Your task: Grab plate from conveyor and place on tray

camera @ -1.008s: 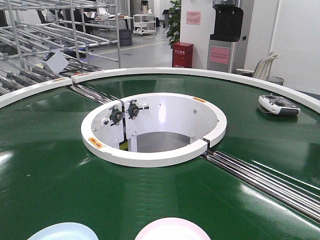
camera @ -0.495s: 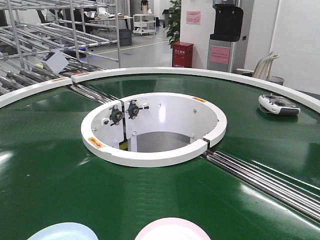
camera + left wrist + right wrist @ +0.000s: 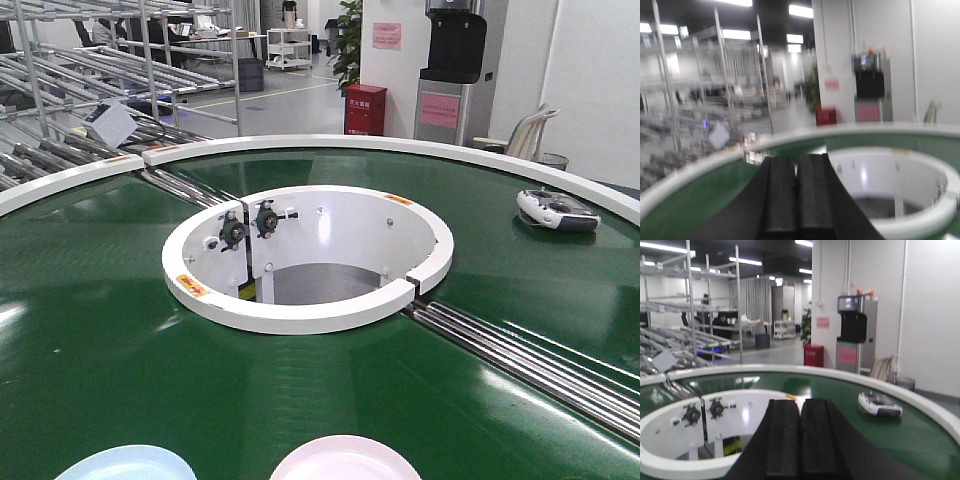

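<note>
Pink plate (image 3: 345,461), blue plate (image 3: 125,464) unmoved on conveyor (image 3: 100,330).

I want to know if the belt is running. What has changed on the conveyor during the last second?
Nothing visibly changed. The pink plate, the blue plate and the white device lie on the conveyor where they lay before.

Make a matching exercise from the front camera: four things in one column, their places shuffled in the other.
1. pale blue round plate
2. pale pink round plate
3. white and grey handheld device
4. red metal cabinet

A. on the floor beyond the dark green ring conveyor
B. bottom edge, centre
C. on the conveyor, far right
D. bottom left corner

Pairs: 1-D, 2-B, 3-C, 4-A.
</note>
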`<state>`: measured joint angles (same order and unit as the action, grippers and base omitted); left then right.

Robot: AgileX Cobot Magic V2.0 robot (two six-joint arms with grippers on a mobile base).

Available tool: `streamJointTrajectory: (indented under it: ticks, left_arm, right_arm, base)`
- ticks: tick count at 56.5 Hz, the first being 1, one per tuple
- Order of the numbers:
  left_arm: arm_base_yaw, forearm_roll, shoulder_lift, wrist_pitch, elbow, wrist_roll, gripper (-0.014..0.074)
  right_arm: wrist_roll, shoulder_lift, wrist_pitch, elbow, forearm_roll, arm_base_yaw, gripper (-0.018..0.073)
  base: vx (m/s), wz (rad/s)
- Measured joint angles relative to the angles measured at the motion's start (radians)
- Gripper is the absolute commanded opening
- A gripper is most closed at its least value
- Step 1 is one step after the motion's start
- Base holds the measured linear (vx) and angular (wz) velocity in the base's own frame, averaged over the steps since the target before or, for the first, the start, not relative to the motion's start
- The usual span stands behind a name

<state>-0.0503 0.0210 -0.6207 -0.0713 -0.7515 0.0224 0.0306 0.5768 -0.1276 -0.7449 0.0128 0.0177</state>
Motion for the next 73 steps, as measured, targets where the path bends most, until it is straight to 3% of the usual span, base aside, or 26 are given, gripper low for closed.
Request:
streamJointTrajectory:
  ticks: [9, 16, 28, 35, 44, 54, 62, 73]
  left_arm:
    - [0.000, -0.003, -0.120, -0.044, 0.000, 0.000, 0.0020]
    - [0.000, -0.003, -0.133, -0.047, 0.000, 0.000, 0.0086]
    - [0.000, -0.003, -0.133, -0.055, 0.000, 0.000, 0.0350]
    - [0.000, -0.003, -0.133, -0.079, 0.000, 0.000, 0.0505]
    - [0.000, -0.003, -0.133, -0.104, 0.000, 0.000, 0.0553]
    - [0.000, -0.003, -0.140, -0.145, 0.000, 0.000, 0.0552]
    - [0.000, -0.014, -0.192, -0.277, -0.003, -0.040, 0.0552]
    - [0.000, -0.021, -0.389, -0.462, -0.025, -0.075, 0.0552]
  right_arm:
    - [-0.001, 0.132, -0.045, 0.000, 0.002, 0.000, 0.0040]
    - [-0.002, 0.154, -0.063, 0.000, 0.004, 0.000, 0.0176]
    - [-0.005, 0.155, -0.063, 0.000, 0.006, 0.000, 0.0573]
    - [-0.010, 0.162, -0.062, 0.000, 0.012, 0.000, 0.0685]
    - [-0.031, 0.203, -0.061, 0.000, 0.033, 0.017, 0.0670]
    - [-0.020, 0.377, -0.253, -0.099, 0.038, 0.184, 0.0628]
    - [-0.031, 0.616, -0.436, -0.281, 0.029, 0.295, 0.0609]
    - [-0.072, 0.949, -0.634, -0.507, 0.025, 0.324, 0.0571]
  base:
    - [0.00, 0.00]
    - [0.00, 0.00]
    - [0.00, 0.00]
    - [0.00, 0.00]
    - [0.00, 0.00]
    - [0.00, 0.00]
    - [0.00, 0.00]
    - [0.00, 0.00]
